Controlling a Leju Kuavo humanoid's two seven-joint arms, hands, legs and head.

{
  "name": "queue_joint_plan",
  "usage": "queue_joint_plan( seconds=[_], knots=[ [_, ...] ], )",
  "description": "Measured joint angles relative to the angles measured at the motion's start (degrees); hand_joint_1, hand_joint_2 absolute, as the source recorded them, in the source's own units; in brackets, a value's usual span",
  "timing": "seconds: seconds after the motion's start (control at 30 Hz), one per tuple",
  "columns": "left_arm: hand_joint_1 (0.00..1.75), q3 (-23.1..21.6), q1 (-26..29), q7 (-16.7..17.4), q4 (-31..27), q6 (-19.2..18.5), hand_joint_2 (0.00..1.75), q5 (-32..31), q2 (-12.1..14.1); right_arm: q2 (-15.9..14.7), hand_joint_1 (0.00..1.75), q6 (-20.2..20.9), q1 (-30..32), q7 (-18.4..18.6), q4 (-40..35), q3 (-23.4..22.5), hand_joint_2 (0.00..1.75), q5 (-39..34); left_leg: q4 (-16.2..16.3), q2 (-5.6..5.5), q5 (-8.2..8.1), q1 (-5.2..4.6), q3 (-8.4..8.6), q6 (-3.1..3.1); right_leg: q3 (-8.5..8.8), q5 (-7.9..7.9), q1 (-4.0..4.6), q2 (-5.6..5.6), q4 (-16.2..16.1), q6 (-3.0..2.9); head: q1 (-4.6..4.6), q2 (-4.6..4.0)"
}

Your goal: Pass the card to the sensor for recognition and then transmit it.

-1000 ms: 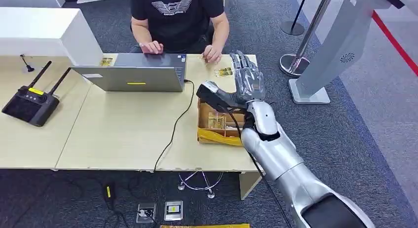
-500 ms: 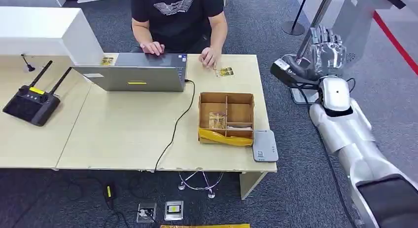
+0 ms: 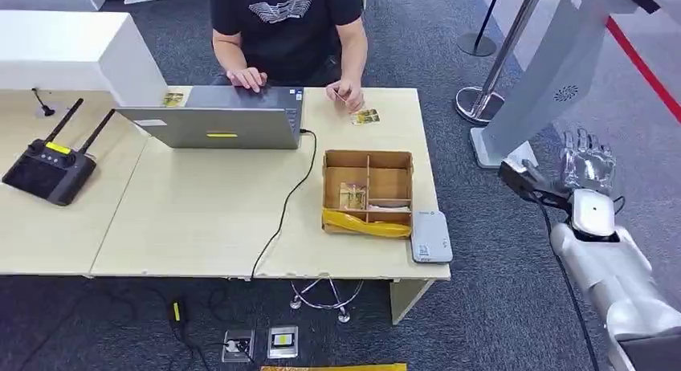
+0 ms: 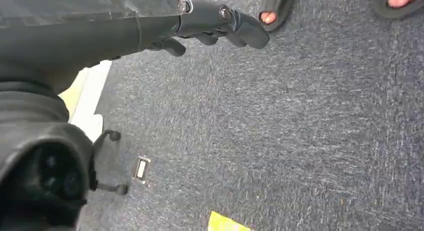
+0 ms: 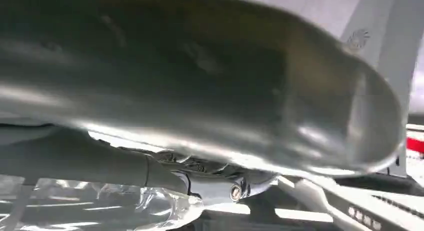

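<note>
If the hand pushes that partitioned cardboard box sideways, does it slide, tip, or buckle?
The cardboard box sits low and wide on the table, so it would probably slide rather than tip. Its thin open walls likely flex under a hard squeeze. With only a small packet and a white item inside, it looks light.

One laptop (image 3: 210,127), one divided box (image 3: 369,191), one reader (image 3: 431,237), one controller (image 3: 46,169).

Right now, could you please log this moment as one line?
right hand: off table, above carpet, hold unclear | left hand: empty, above carpet | reader: table edge, beside box
</note>
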Motion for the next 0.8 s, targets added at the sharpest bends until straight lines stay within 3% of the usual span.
queue_joint_plan(
  seconds=[0.2, 0.4, 0.5, 0.63, 0.73, 0.8],
  knots=[
    [0.00, 0.02, -0.01, 1.55, 0.00, 0.15, 0.00, 1.11, 0.00, -1.42, 0.00, -0.42, 9.23, 0.59, 1.99, -2.43, 0.00, -8.72, 0.00, -0.20, -0.03, 0.03, 0.00, 0.00, 0.02, -0.07, 0.04, -0.19, -0.03, -0.02, -0.07, 0.00],
    [0.00, 0.04, 0.08, 1.71, 0.00, -1.25, 0.00, 2.36, -0.15, -0.83, 0.00, -3.74, 21.60, -0.70, 4.09, -11.03, 0.00, -26.55, -0.03, -0.35, -0.15, 0.03, -0.06, -0.04, 0.01, -0.17, 0.04, -0.33, -0.03, -0.03, -0.04, 0.00],
    [0.00, 0.04, 0.11, 2.25, 0.00, -1.71, 0.00, 2.95, -0.22, 0.50, 0.00, -6.06, 26.90, 0.57, 5.58, -18.37, 0.00, -32.38, -0.04, -0.37, -0.17, 0.03, -0.07, -0.01, 0.05, -0.25, 0.04, -0.35, -0.03, -0.05, -0.04, 0.00],
    [0.00, 0.07, 0.15, 2.41, 0.00, 0.30, 0.00, 3.56, -0.42, 4.43, 0.00, -8.59, 32.46, 1.88, 7.32, -26.81, 0.00, -42.32, -0.06, -0.23, -0.22, 0.08, -0.05, -0.05, 0.04, -0.26, 0.09, -0.24, -0.02, -0.07, -0.04, 0.00],
    [0.00, 0.91, 0.11, -3.29, 0.00, 3.56, 0.00, 6.68, -0.98, 9.06, 0.00, -9.79, 33.59, -0.22, 7.83, -34.59, 0.00, -53.52, -0.06, 0.11, -0.25, 0.08, 0.04, -0.09, -0.03, -0.26, 0.10, 0.08, 0.05, -0.08, -0.09, 0.00],
    [0.00, 1.84, -0.04, -5.33, 0.00, 4.24, 0.00, 7.41, -1.18, 11.45, 0.00, -10.06, 33.64, -0.79, 8.35, -39.96, 0.00, -55.89, -0.06, 0.14, -0.25, 0.08, 0.12, -0.09, 0.00, -0.26, 0.10, 0.13, 0.06, -0.08, -0.07, 0.00]
  ],
)
